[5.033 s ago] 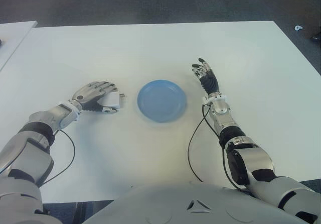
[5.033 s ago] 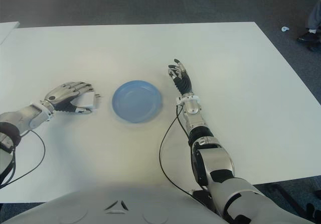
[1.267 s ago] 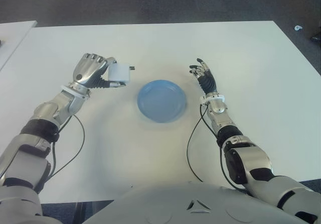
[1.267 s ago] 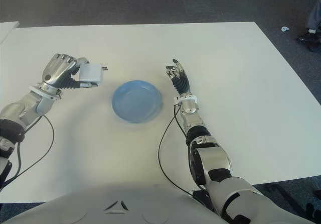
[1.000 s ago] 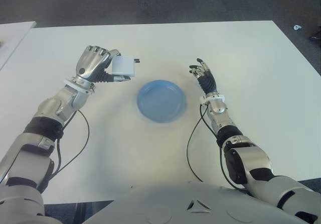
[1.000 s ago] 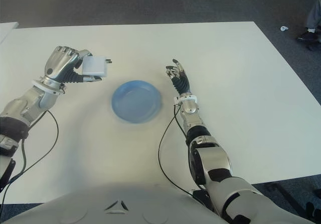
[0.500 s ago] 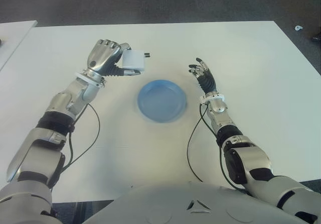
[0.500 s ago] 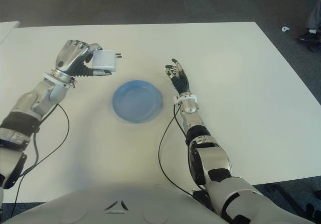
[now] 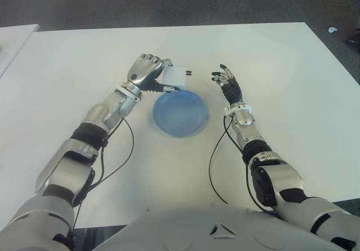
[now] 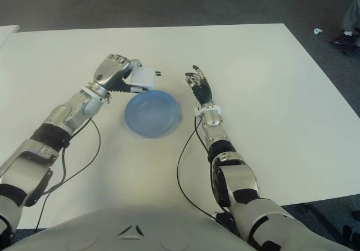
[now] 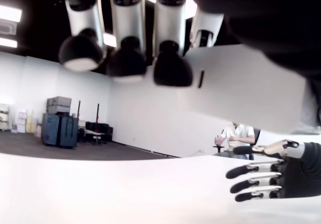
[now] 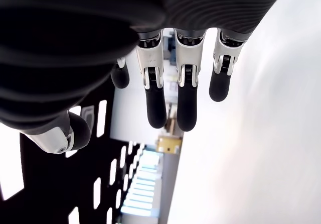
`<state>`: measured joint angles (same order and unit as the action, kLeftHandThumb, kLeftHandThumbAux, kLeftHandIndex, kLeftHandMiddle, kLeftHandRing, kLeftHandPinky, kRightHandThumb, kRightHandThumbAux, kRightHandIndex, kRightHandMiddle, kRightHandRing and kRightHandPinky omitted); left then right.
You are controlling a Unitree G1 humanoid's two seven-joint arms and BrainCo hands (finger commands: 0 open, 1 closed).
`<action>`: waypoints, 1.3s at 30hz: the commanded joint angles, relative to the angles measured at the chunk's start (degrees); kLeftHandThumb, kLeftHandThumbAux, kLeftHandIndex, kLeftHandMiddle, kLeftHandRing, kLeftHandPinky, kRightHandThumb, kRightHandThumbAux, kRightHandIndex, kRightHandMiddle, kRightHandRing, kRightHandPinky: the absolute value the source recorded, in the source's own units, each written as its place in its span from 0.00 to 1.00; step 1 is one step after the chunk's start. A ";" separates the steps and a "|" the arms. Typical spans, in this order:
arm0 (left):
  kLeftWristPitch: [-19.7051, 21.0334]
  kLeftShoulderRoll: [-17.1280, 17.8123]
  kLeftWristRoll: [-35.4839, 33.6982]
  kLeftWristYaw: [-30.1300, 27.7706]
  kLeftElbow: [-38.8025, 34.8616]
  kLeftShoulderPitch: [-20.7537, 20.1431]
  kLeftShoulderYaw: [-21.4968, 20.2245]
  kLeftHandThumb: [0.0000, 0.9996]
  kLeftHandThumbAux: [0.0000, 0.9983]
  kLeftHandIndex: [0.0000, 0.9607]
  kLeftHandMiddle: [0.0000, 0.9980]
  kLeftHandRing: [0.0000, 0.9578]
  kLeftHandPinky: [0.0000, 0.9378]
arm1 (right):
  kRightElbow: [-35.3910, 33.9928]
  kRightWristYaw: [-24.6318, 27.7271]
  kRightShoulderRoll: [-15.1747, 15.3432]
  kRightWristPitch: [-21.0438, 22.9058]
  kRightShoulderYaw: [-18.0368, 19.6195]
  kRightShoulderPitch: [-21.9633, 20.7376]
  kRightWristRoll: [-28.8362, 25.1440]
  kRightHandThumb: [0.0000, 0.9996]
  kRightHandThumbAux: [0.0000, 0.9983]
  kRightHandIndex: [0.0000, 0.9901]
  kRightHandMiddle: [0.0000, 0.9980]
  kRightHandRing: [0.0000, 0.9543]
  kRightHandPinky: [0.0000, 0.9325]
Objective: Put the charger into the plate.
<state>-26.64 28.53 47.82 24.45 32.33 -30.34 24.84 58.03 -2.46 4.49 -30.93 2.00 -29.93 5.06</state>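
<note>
Gripping the white charger [image 9: 175, 77] in curled fingers, the left hand [image 9: 147, 74] holds it raised over the far left rim of the blue plate [image 9: 180, 113], prongs pointing toward the right hand [image 9: 227, 84], which shows just right of the plate above the table [image 9: 292, 76] with fingers loosely spread, holding nothing

A large white table [image 9: 84, 54] fills most of the eye views. Beyond its far edge, at 12 o'clock, lies dark grey carpet [image 9: 169, 3]. A second white table [image 9: 14, 37] shows at 10 o'clock. The left wrist view shows white walls [image 11: 140, 118], bright ceiling lights [image 11: 11, 14], dark cabinets [image 11: 60, 128] and a seated person [image 11: 235, 133] far off.
</note>
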 commanded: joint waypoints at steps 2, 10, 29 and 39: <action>1.23 -1.93 0.35 -2.81 0.87 1.46 1.82 0.74 0.70 0.46 0.85 0.88 0.90 | -0.69 -0.13 -0.49 1.60 0.20 0.45 -0.54 0.00 0.45 0.00 0.27 0.28 0.20; 1.55 -3.13 1.25 -2.48 2.67 1.66 3.65 0.74 0.70 0.46 0.84 0.88 0.90 | -1.71 -0.26 -0.61 2.10 0.34 0.80 -0.58 0.00 0.47 0.00 0.26 0.27 0.19; -4.59 -3.35 -0.58 -2.20 8.04 0.20 4.87 0.73 0.69 0.45 0.76 0.77 0.74 | -2.75 -0.08 -0.70 3.18 0.88 1.06 -0.85 0.00 0.48 0.00 0.26 0.27 0.19; -1.61 1.12 1.84 -11.26 -0.17 2.86 5.59 0.37 0.35 0.09 0.11 0.10 0.11 | -2.58 0.16 -0.43 2.57 1.26 1.10 -1.06 0.00 0.47 0.00 0.25 0.27 0.19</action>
<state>-29.76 27.23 48.50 16.61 35.94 -29.54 30.20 55.32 -2.48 4.06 -28.67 2.91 -29.57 4.83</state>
